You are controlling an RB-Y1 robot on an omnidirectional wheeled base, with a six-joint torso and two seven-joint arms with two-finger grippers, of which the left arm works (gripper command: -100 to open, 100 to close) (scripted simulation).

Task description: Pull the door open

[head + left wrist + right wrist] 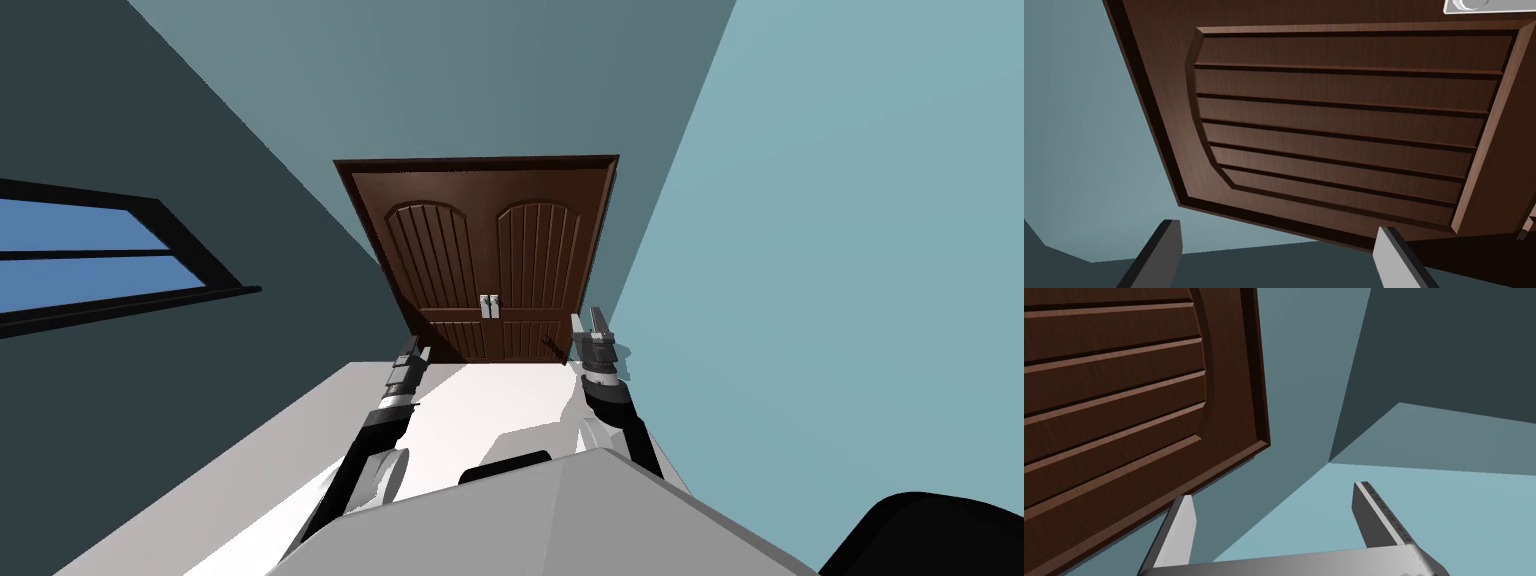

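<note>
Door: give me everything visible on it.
Dark brown, wood-grained double door in a darker frame, set in the blue-grey wall ahead. Each leaf has an arched, grooved upper panel and a smaller lower panel. Two light grey handles sit side by side at the centre seam. Both leaves look shut and flush. Nothing touches it: the left claw and right claw are open, short of it.

Black forearms (366,434), grey-banded wrists (400,388), thin light grey blade-like fingers (1180,533).
</note>
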